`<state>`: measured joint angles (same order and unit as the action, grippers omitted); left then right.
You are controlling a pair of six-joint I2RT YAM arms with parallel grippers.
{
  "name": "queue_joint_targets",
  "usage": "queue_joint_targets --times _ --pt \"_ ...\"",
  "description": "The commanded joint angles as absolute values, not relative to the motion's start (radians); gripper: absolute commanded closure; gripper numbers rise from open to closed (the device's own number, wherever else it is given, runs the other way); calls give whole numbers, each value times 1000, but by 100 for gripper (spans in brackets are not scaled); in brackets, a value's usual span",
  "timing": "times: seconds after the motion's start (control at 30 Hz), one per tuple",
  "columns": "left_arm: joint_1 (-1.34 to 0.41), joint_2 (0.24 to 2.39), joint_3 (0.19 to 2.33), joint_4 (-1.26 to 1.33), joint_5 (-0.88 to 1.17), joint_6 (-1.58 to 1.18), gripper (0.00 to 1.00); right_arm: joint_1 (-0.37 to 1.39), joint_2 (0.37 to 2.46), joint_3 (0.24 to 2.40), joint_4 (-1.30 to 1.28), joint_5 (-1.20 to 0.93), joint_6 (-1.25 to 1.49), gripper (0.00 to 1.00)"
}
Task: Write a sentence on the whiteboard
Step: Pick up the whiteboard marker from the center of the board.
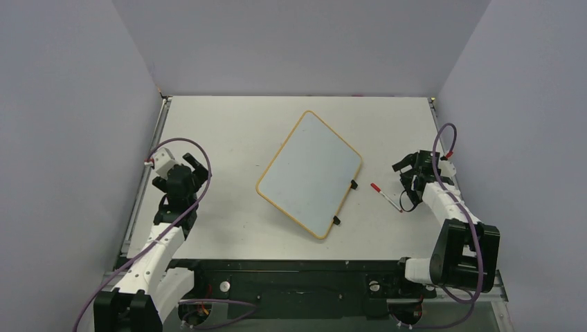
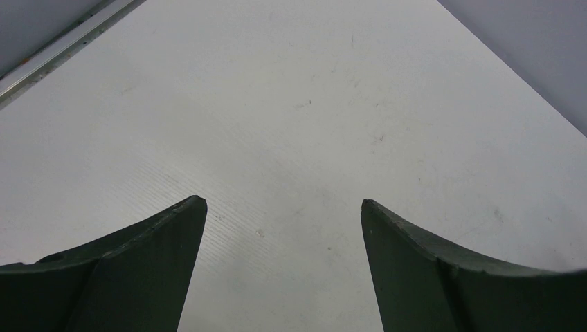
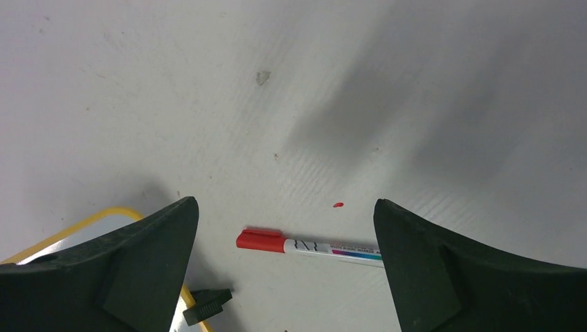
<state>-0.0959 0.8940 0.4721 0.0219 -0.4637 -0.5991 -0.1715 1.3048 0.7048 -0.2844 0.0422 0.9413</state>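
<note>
Whiteboard: flat white rectangular board with rounded corners and a thin orange-yellow frame. It lies face up at the middle of the white table. It is turned out of square with the table, its long axis running from about 1 o'clock to 7 o'clock in the top view. Two small black clips sit on the long edge that faces 4 o'clock, one near the middle of that edge and one near its 7 o'clock end.

White-barrelled marker with a red cap: lies flat on the table at 3 o'clock from the board, just beside the clip edge and not touching it. The cap end points to about 10 o'clock. The barrel carries a black wavy mark and a multicoloured printed band; the lettering is too small to read. There is a small red spot on the table near the cap.

Right gripper: jaws spread wide, holding nothing. It sits low over the table just at 3 o'clock of the marker. In its wrist view the marker lies between the two dark fingers, with a corner of the board and one clip at lower left.

Left gripper: jaws spread wide, holding nothing. It is well apart from the board at 9 o'clock, over bare table.
</note>
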Motion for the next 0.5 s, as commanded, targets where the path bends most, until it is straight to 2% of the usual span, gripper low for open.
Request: queue_joint_targets --times 0.0,0.27,0.47 --pt "-95 872 521 29 -466 -600 20 -181 1303 757 -382 14 1038 8" --pt "-102 868 522 27 -476 -598 20 -146 1185 649 -341 38 1186 13" --pt "-110 863 527 19 -491 -596 20 -95 1169 669 -360 174 1096 17"
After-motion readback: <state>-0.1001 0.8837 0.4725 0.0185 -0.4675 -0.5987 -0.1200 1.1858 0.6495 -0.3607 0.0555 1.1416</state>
